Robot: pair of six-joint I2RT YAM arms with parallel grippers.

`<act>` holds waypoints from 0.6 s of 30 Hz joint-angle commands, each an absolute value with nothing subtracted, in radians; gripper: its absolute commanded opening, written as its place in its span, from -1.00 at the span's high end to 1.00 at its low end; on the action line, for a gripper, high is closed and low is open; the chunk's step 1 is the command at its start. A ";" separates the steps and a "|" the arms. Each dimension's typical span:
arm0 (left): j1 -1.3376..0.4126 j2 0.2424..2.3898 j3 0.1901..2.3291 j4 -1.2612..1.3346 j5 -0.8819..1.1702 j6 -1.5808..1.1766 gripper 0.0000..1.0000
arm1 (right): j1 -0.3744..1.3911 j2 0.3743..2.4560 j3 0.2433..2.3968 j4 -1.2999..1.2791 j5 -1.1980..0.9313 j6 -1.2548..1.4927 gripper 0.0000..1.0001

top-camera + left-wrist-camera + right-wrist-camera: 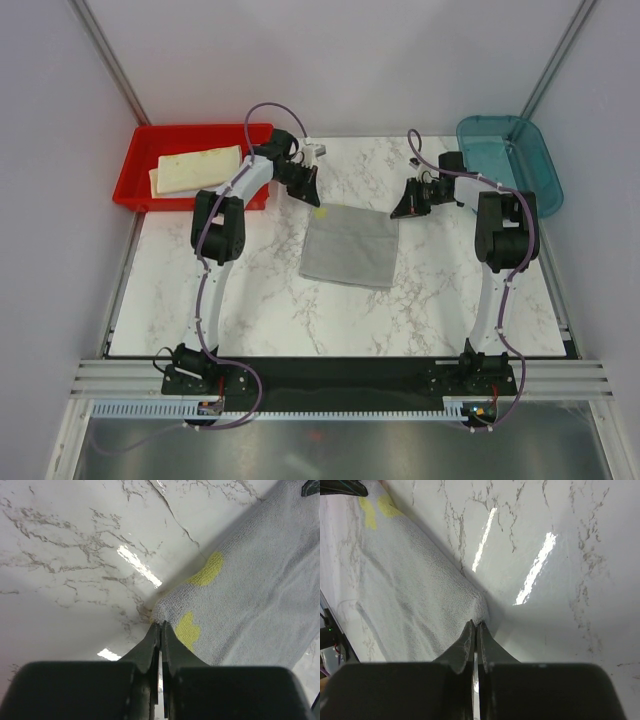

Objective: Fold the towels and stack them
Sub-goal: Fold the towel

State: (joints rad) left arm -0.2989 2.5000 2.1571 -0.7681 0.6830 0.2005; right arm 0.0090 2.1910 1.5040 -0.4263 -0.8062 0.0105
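A lab enclosure: plain walls (330, 60), aluminium frame (340, 372), marble tabletop (260, 310).

Even, diffuse overhead light; the top view is bright, with only faint, soft shadows. In both wrist views long white glare streaks lie on the glossy marble table (60, 540) beyond the fingertips, two of them ahead and right of the right gripper (476, 625). A soft dark shadow runs under the grey towel (260, 590) edge just ahead of the left gripper (160, 625). Each gripper's body, nearest the lens, is black and blurred; towel pile beside the tips is sharp.
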 commanded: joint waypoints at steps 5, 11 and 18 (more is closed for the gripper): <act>-0.301 2.376 2.162 -0.764 0.696 0.215 0.96 | 0.006 2.063 1.470 -0.364 -0.766 0.000 1.00; -0.302 2.270 2.033 -0.723 0.696 0.207 0.95 | 0.026 1.901 1.338 -0.266 -0.752 0.000 1.00; -0.302 2.126 1.824 -0.658 0.701 0.196 0.96 | 0.043 1.754 1.172 -0.235 -0.718 0.029 1.00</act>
State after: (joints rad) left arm -0.2996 2.2223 1.9091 -0.7162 0.6834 0.1997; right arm 0.0353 1.8248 1.2270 -0.2806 -0.7353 0.0273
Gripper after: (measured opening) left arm 0.034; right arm 0.013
